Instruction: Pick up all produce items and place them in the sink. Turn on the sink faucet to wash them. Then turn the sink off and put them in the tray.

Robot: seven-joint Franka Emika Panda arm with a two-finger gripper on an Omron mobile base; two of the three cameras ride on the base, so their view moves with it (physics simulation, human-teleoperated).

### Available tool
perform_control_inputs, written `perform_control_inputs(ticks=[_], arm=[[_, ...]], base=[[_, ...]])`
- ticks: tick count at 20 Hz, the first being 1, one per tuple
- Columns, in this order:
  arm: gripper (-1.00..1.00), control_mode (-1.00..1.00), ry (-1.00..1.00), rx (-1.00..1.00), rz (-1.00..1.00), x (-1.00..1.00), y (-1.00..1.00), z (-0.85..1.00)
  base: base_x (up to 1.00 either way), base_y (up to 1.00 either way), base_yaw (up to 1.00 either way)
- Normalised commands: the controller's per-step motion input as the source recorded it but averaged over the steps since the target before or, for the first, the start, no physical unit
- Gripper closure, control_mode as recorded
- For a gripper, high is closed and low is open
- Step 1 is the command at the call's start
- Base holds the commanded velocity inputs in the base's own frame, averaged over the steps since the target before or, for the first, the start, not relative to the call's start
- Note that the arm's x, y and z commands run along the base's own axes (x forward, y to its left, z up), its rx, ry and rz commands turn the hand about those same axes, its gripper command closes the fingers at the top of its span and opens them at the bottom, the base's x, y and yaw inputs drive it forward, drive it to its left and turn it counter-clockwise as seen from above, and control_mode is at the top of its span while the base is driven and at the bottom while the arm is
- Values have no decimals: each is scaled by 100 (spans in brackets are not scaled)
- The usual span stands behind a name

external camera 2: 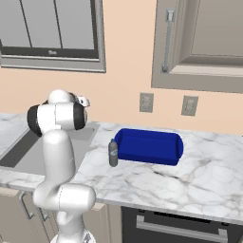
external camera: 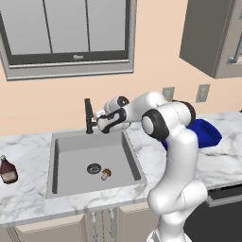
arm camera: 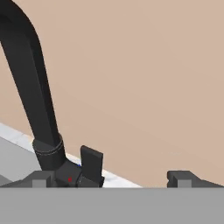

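A small brown-capped mushroom (external camera: 106,174), the produce item, lies on the floor of the grey sink (external camera: 66,146), just right of the round drain (external camera: 93,168). The black sink faucet (external camera: 88,116) stands at the sink's back rim. My gripper (external camera: 99,116) hovers right beside the faucet's base, open and holding nothing. In the hand view the faucet (arm camera: 30,87) rises at the left. Its small lever (arm camera: 91,161) stands between my spread fingertips (arm camera: 42,179), closer to the left one, with the gripper (arm camera: 111,179) open. The blue tray (external camera 2: 148,146) sits on the counter right of the sink (external camera 2: 28,154).
A dark brown bottle (external camera: 7,170) stands on the marble counter left of the sink. A small grey bottle (external camera 2: 113,153) stands at the tray's left end. Wall outlets (external camera 2: 146,102) and a cabinet (external camera 2: 199,42) are above the tray; a window (external camera: 66,33) is behind the faucet.
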Motion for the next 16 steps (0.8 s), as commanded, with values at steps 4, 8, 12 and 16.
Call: perform_control_inputs(ticks=[4,8,12,16], arm=[[-100,-100,2,0,0,19,19,-9],[-100,-100,1,0,0,14,20,-12],[-100,-100,1,0,0,7,20,-13],[-100,-100,0,-1,0,1,11,-3]], base=[[0,0,0],[0,0,0],[0,0,0],[0,0,0]])
